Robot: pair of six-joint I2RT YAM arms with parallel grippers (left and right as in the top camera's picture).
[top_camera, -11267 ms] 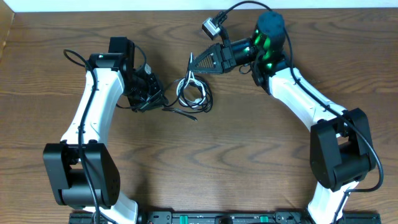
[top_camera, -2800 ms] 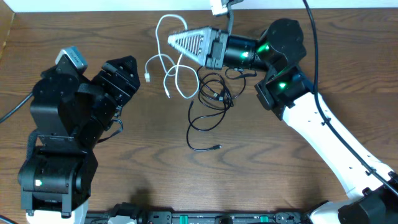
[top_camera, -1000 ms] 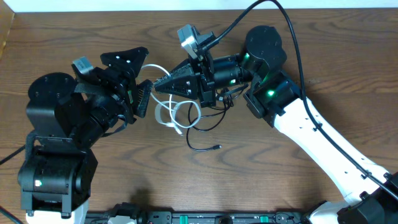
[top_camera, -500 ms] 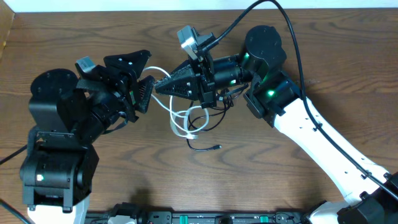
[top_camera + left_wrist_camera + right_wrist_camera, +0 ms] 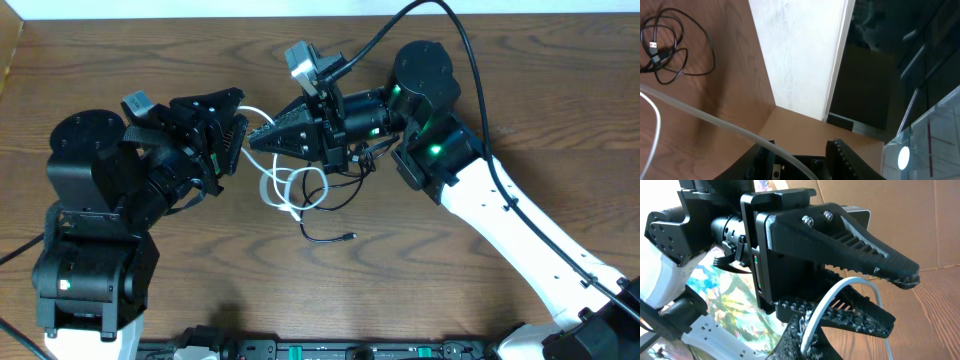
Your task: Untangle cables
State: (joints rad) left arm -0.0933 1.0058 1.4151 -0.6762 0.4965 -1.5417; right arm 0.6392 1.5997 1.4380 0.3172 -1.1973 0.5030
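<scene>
The white cable (image 5: 290, 193) runs slack from my right gripper (image 5: 253, 142), which is shut on it, and hangs in loops down to the table. My left gripper (image 5: 240, 125) meets the right one tip to tip. Its jaws are narrowly open with the white cable (image 5: 705, 116) passing between them, close to one finger (image 5: 765, 157). In the right wrist view the white cable (image 5: 840, 292) rises from my pinched fingertips (image 5: 807, 340) through the gap of the left gripper (image 5: 900, 300). The black cables (image 5: 340, 188) lie in tangled loops under the right arm, also visible on the table (image 5: 670, 55).
A loose black plug end (image 5: 348, 237) trails toward the table's front. The right arm's thick black lead (image 5: 440, 25) arcs over the back edge. A white wall strip (image 5: 800, 55) borders the table at the back. The arms' base rail (image 5: 320, 350) runs along the front edge.
The left gripper's jaws have widened around the white cable and shifted slightly toward the right gripper's tip. The hanging white loops swung a little. The right gripper has stayed shut and is now still.
</scene>
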